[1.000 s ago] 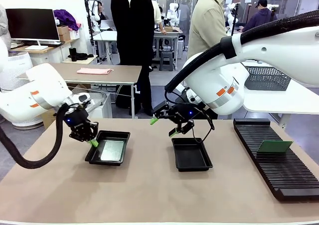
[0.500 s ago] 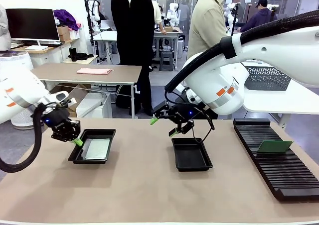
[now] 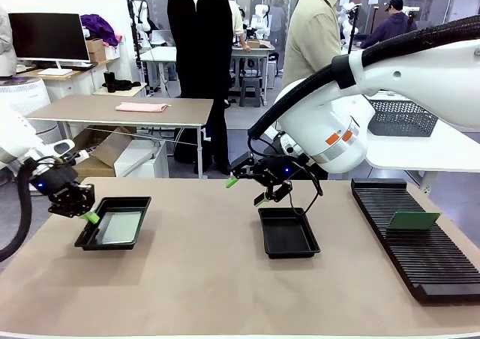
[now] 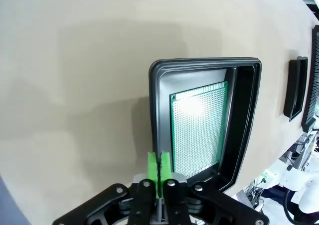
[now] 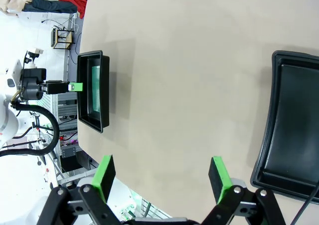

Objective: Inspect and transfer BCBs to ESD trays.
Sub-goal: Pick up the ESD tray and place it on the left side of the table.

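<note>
The left gripper has its jaws pinching the rim of an ESD tray near the counter's left edge, with a BCB lying flat inside. The right gripper hovers with jaws spread above the second ESD tray, mid-counter.

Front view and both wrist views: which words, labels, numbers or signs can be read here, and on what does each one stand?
No text can be read in these pictures.
BCB in the left ESD tray: plain grid of holes, no print.
Other ESD tray: no label seen.
Orange marks on the right arm: no letters.
White mark on a person's dark clothing: too small to read.
</note>
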`<state>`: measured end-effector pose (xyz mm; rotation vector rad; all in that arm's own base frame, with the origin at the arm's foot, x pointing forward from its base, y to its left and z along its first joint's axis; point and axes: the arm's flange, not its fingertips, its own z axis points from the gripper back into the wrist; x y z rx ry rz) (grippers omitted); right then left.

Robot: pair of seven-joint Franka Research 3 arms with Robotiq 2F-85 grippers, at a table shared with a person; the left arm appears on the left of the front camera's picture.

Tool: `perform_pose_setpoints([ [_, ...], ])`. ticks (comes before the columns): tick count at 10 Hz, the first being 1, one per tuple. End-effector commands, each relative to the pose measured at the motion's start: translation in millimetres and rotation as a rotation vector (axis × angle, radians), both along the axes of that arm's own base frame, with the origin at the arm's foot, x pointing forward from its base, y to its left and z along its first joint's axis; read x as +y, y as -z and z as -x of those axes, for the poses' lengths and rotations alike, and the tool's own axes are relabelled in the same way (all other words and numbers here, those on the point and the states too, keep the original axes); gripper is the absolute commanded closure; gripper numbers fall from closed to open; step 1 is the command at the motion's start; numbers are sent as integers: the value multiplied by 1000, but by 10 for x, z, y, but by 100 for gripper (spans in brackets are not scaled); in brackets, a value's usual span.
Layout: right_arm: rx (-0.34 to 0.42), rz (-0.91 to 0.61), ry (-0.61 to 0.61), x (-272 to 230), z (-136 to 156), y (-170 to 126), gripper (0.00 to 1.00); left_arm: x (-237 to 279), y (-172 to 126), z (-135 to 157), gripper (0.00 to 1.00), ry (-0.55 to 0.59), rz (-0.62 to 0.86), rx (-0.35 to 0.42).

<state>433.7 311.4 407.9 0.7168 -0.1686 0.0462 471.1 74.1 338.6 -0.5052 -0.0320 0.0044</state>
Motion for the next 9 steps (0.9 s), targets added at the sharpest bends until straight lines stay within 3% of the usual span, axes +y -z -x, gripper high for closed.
perform_pose_setpoints([
  [1, 12, 12, 9, 29, -10, -7, 0, 202, -12, -10, 97, 38, -3, 8],
  [9, 12, 12, 9, 29, -10, -7, 0, 563, 146, -135, 97, 29, -3, -6],
])
